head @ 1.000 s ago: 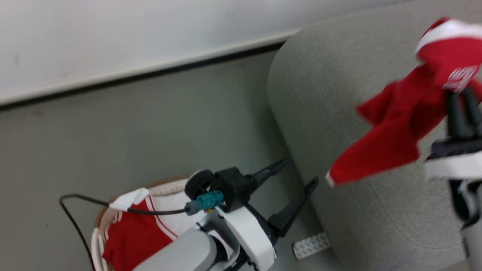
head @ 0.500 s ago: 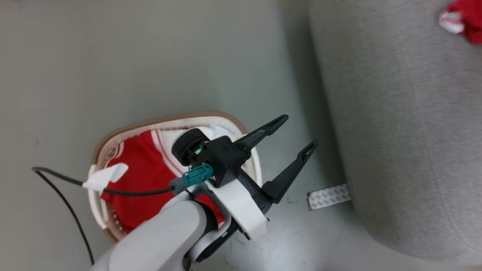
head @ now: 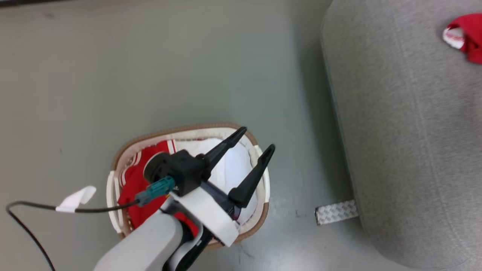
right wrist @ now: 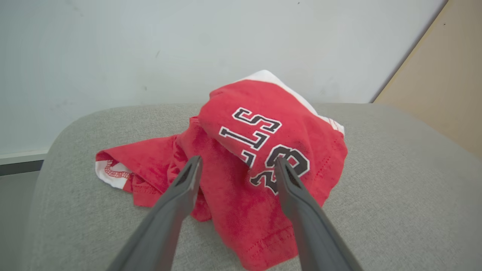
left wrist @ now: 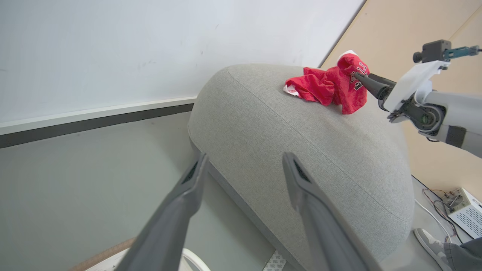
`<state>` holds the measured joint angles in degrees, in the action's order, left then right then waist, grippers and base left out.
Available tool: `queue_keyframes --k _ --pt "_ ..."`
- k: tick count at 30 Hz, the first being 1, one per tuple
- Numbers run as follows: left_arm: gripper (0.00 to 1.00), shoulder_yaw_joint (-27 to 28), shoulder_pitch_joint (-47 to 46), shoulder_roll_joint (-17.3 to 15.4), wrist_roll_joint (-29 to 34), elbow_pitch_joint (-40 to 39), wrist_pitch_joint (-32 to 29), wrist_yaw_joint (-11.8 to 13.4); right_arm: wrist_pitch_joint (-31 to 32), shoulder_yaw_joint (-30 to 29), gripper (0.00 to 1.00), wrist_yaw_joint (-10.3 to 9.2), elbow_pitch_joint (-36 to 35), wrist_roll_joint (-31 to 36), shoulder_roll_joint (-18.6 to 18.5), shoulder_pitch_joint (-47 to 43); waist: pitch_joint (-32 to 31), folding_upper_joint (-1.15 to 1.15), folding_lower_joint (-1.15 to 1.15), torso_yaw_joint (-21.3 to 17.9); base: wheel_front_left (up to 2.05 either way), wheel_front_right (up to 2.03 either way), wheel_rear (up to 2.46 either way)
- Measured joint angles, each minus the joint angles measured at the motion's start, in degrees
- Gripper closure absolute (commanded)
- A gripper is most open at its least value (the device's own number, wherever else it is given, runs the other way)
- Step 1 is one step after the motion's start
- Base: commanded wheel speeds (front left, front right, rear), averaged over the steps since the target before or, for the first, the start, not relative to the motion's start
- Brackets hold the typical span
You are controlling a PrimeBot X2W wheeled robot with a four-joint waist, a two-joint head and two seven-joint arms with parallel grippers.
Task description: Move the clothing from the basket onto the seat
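Right wrist view: lettered garment (right wrist: pixel 263 150), carried 1 s ago, now lies released on seat (right wrist: pixel 395 188); right gripper (right wrist: pixel 238 162) fingers apart. Head view: left gripper (head: pixel 257 138), spread, now above basket (head: pixel 180 130); red clothing (head: pixel 131 180) remains inside, likely next pick.

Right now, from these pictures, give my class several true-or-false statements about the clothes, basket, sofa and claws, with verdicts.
1. A bright red garment with block letters lies on the large light-grey fabric sofa. True.
2. The cream-white plastic laundry basket is empty. False: red clothing lies in it.
3. The left claw is shut. False: its fingers are spread, above the basket.
4. The right claw is open. True.
5. The basket sits on the sofa. False: it stands on the floor beside it.
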<state>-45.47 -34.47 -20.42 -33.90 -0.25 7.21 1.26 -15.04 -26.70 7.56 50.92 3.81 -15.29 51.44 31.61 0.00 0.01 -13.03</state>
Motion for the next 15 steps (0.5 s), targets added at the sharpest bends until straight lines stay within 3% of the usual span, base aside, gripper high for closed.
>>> queue_keyframes --k 9,15 --pt "0.00 2.56 7.20 -0.35 -3.59 3.77 5.13 1.38 -0.02 6.25 0.00 -0.01 -15.90 -3.81 4.60 -15.97 -9.48 0.00 -0.02 -0.62 0.00 0.00 0.00" --pt "0.00 4.25 11.06 -0.10 -4.58 5.24 6.87 2.26 -0.11 10.11 0.00 0.00 -22.93 -4.04 6.72 -24.24 -14.60 0.00 -0.03 -0.16 0.00 0.00 0.00"
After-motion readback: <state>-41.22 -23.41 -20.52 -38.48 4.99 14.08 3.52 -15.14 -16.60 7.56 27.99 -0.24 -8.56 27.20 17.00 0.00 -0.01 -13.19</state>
